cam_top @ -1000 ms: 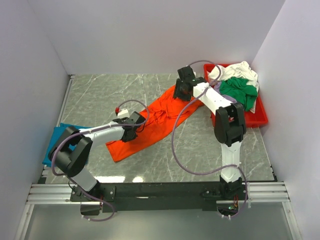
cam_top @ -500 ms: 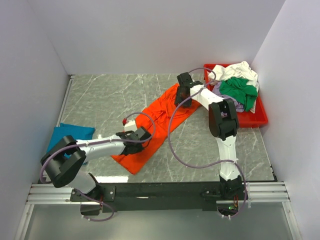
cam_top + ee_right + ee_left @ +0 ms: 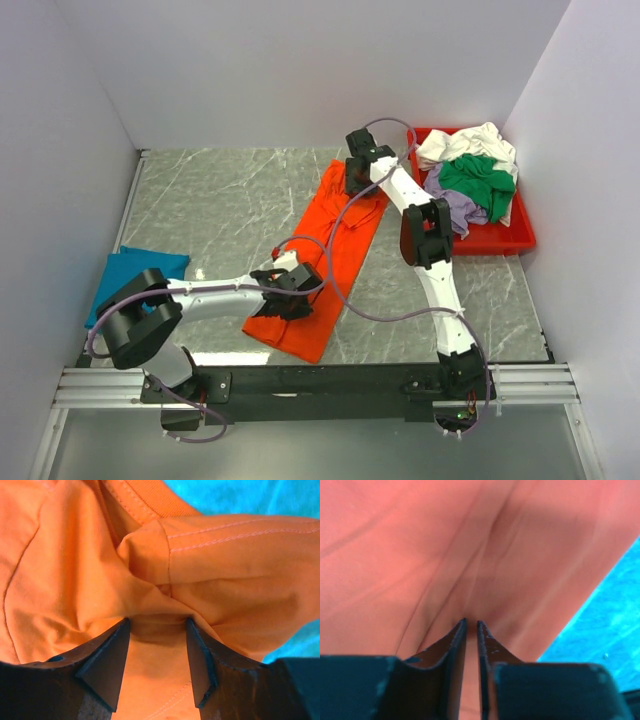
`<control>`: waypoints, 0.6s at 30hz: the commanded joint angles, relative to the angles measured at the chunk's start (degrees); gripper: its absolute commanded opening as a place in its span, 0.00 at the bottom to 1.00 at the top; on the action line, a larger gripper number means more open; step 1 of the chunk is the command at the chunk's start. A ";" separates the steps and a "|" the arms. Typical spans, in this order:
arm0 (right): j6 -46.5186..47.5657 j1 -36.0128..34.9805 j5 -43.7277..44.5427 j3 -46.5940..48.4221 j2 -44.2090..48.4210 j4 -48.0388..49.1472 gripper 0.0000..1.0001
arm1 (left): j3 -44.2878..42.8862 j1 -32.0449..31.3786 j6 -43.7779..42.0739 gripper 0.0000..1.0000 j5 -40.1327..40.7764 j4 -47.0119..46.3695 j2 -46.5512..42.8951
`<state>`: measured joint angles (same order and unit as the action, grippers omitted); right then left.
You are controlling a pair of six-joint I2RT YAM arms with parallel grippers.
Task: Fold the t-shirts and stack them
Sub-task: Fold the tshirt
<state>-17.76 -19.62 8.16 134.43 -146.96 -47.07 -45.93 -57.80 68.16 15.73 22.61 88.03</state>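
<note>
Left claw (image 3: 471, 630) is pinched almost fully closed, with just a thin fold of the orange shirt (image 3: 325, 220) between the tips. The right claw (image 3: 157, 625) sits wider, part open over the same shirt, with no cloth gripped between its fingers. So only the left has hold of it, and the right just rests open on the far end. The shirt lies on the worktop (image 3: 220, 200) as a long narrow strip: the far end is just left of the tray (image 3: 515, 240), and it slants away from the tray down toward the arm bases. The teal shirt (image 3: 125, 270) is well to the left of the tray by the side wall, and the white (image 3: 480, 140), green (image 3: 475, 178) and lavender (image 3: 455, 208) ones are heaped in the tray. My worries: that left pinch is tiny, so any hard pull could let the cloth slip out. The right end is scrunched, so spreading it flat from there probably leaves a twist or a tucked sleeve baked into the fold. Also the right arm's cable (image 3: 400, 320) trails across the shirt and might drag it.
</note>
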 commanded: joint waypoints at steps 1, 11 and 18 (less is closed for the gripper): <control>3.87 0.63 -0.16 3.74 -2.46 -1.37 0.57 | -5.02 -0.47 -1.89 0.22 -2.89 1.47 1.36; -3.50 0.19 -0.52 -9.52 13.77 3.91 0.59 | -6.97 8.58 -11.11 0.26 1.92 4.36 -2.87; -10.18 -0.69 -5.79 -8.40 15.30 4.01 0.59 | -3.73 9.02 -13.40 0.24 3.88 2.00 2.93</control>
<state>-23.86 -19.77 4.67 123.22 -133.88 -44.29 -51.72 -48.69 57.58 18.96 25.54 88.60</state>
